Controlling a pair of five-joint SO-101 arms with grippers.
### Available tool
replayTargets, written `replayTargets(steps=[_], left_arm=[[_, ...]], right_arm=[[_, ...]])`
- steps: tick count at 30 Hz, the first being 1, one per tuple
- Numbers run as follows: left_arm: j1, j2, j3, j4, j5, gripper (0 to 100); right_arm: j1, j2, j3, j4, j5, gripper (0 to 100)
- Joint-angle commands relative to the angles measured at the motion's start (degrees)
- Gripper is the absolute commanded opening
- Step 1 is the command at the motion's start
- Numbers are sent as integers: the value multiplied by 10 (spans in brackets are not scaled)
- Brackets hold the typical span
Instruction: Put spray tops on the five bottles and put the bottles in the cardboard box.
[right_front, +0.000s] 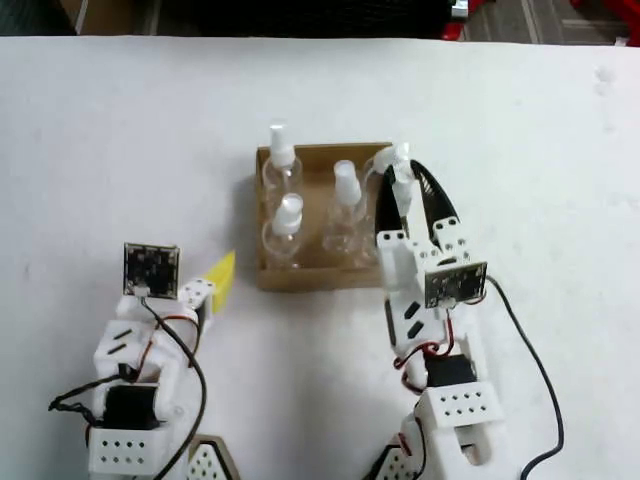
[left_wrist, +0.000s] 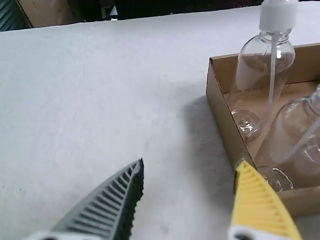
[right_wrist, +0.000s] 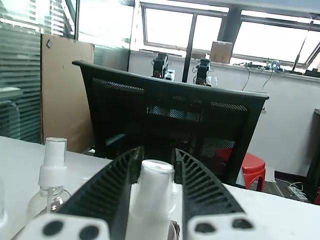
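Clamping spray top (right_wrist: 156, 187), right gripper (right_wrist: 157, 154); high view puts it seemingly over cardboard box (right_front: 262, 220) corner; left gripper (left_wrist: 191, 165) wide apart

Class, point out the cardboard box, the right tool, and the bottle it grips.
Box (right_front: 320, 278), high view, front wall.
Right tool (right_wrist: 157, 151), right wrist view, between its fingertips.
Bottle (right_wrist: 149, 200), right wrist view, white spray top.
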Motion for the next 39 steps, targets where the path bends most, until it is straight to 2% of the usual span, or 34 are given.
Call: replayTargets(steps=[1,17,24,39], left_arm=[[7,-3,-6,-4,-8,267],[7,-3,-6,-4,-8,267],[7,-3,-6,-4,-8,267],[7,-3,-6,-5,-8,267]], right_arm=[[-5,-1,6,-12,-6,16],[-5,-1,33,-11,-4,19],[-13,-3,32,26,-6,133],[-22,-8,15,35,-6,134]])
